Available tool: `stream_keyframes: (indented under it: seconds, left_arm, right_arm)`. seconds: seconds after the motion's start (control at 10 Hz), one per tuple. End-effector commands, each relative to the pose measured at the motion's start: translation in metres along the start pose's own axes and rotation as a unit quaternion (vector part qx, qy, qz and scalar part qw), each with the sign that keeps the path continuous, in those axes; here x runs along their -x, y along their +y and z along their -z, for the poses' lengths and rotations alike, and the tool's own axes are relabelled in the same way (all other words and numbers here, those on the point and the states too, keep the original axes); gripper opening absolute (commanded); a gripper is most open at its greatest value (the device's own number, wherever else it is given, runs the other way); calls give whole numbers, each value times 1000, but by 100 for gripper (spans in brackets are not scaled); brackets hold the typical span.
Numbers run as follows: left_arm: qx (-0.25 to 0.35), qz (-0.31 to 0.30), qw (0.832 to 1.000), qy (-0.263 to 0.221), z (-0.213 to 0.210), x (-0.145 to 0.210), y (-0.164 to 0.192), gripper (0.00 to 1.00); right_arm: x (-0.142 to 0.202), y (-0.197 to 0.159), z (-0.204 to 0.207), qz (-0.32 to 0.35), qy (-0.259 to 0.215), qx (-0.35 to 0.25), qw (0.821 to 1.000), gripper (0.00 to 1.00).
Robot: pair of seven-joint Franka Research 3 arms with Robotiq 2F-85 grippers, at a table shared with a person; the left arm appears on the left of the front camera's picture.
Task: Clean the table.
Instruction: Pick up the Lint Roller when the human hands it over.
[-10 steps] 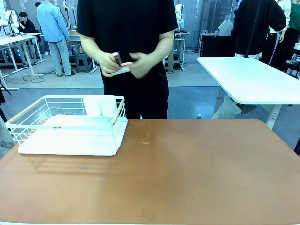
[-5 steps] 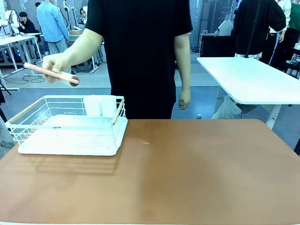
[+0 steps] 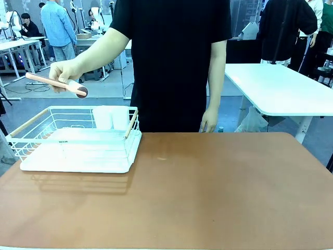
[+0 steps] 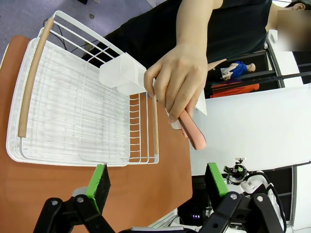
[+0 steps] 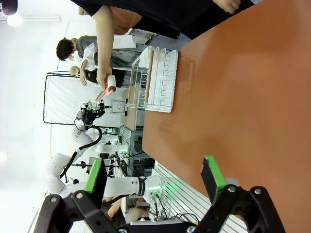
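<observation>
1. Two grippers show, each in its own wrist view. The left gripper [image 4: 156, 174] has its fingers wide apart, green pads facing in, with nothing between them.
2. Right gripper [image 5: 153, 167]: fingers also wide apart and holding nothing. It hangs over bare brown surface and touches nothing.
3. The brown counter [image 3: 208, 198] takes up the near and middle part of the front view. Its top is matte and its far corners are rounded.
4. A white wire rack [image 3: 78, 165] sits at the counter's far left corner. It rests on a white tray base and has a wooden handle on each short end.
5. A white cup holder [image 3: 112, 117] hangs inside the rack on its far rail, near the right handle. I cannot tell whether anything is in it.
6. A person in a black shirt stands at the far edge of the counter, near the middle.
7. One hand [image 3: 63, 73] is raised in the air over the rack's far side. It grips a pink stick tool [image 3: 39, 78] with a dark round end, tilted and well apart from the rack wires.
8. The other hand [image 3: 208, 121] hangs down just beyond the far edge. I cannot tell whether it touches the counter.
9. A small pale speck [image 3: 162, 158] lies on the counter, right of the rack and toward the far edge.
10. A white table [image 3: 281, 86] stands on the floor beyond the far right corner.
</observation>
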State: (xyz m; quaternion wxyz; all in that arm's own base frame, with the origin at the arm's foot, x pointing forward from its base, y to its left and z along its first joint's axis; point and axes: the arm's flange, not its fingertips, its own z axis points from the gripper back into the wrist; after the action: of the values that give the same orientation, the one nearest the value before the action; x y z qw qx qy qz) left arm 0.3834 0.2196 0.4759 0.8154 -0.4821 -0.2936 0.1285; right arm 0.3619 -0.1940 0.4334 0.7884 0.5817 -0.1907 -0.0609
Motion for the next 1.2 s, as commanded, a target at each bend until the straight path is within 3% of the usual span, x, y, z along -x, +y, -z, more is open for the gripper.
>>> stream_keyframes:
  seconds: [0.0, 0.6, 0.7, 0.9, 1.1]
  left_arm:
    - [9, 1, 1000, -2, -2, 0, -1, 100]
    - [0, 0, 1000, 0, 0, 0, 0, 100]
    - [-71, -14, 997, -36, 2, 1, -18, 100]
    - [-135, -100, 985, -49, 10, 12, -65, 100]
    - [-164, -109, 978, -68, 29, 18, -88, 100]
  right_arm:
    - [-1, 3, 0, -2, -1, -8, 1000, 100]
    - [-1, 3, 0, -2, -1, -8, 1000, 100]
    - [-1, 3, 0, -2, -1, -8, 1000, 100]
    - [-1, 3, 0, -2, -1, -8, 1000, 100]
    - [-1, 3, 0, -2, -1, -8, 1000, 100]
